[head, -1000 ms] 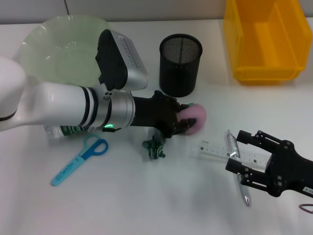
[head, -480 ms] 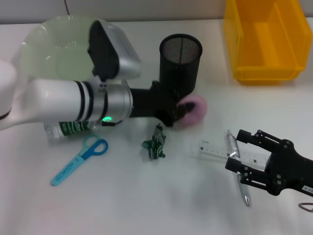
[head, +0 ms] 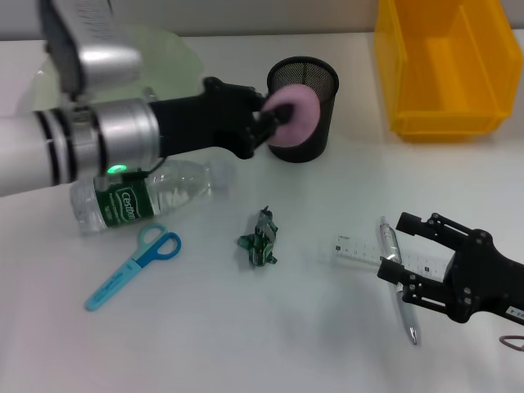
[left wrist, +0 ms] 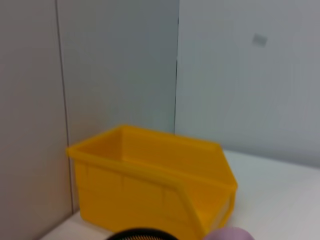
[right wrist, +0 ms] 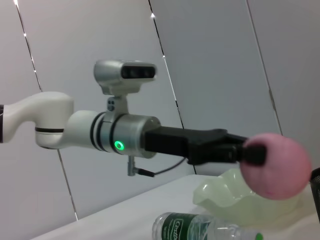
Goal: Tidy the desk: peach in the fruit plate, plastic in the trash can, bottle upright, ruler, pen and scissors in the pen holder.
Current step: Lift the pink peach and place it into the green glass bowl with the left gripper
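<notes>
Above the counter (head: 246,327), beside the pen holder (head: 303,106), the left pincer (head: 266,121) is clamped on the peach (head: 291,115); next it must carry it to the fruit plate (head: 176,49). The right pincer (head: 409,262) rests spread apart.

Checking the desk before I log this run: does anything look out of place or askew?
Yes. The bottle lies on its side, the crumpled plastic sits loose mid-desk, and the scissors, ruler and pen lie flat outside the pen holder. The left gripper holds the peach aloft.

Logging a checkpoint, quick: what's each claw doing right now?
Left claw: closed on the peach, lifted off the desk.
Right claw: open, empty, over the pen and ruler.
</notes>
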`<state>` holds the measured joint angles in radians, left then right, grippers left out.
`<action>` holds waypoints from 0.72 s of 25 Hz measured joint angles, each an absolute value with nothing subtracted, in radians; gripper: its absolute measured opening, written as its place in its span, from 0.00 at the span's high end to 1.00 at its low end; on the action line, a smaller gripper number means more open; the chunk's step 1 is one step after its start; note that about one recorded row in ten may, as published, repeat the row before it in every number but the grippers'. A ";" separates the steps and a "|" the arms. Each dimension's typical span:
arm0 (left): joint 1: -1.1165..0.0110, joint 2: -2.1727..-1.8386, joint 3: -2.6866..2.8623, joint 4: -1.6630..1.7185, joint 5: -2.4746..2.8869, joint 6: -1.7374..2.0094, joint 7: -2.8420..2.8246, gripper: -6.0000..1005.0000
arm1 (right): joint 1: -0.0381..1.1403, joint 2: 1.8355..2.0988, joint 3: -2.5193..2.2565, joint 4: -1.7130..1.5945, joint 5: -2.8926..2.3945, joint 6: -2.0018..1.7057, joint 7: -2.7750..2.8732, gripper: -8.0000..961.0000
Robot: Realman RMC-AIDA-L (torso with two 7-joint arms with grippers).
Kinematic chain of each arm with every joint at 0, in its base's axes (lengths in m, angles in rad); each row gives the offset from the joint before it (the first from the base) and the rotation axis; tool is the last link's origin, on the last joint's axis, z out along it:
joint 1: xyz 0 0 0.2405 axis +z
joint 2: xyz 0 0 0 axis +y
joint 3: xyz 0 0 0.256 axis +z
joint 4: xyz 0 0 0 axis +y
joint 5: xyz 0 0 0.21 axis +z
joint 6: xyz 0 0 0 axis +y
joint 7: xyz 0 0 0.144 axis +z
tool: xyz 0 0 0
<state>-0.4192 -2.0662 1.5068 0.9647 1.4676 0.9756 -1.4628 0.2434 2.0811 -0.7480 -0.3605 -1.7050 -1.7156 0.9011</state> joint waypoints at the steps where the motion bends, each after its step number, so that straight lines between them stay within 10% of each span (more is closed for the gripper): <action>1: -0.406 -2.067 1.478 0.977 1.467 1.007 -1.461 0.84 | 0.245 2.081 -0.747 -0.360 -1.705 -1.715 0.901 0.20; 18: -0.391 -2.070 1.288 0.920 1.424 0.634 -1.348 0.84 | 0.291 2.083 -0.751 -0.341 -1.702 -1.702 0.912 0.20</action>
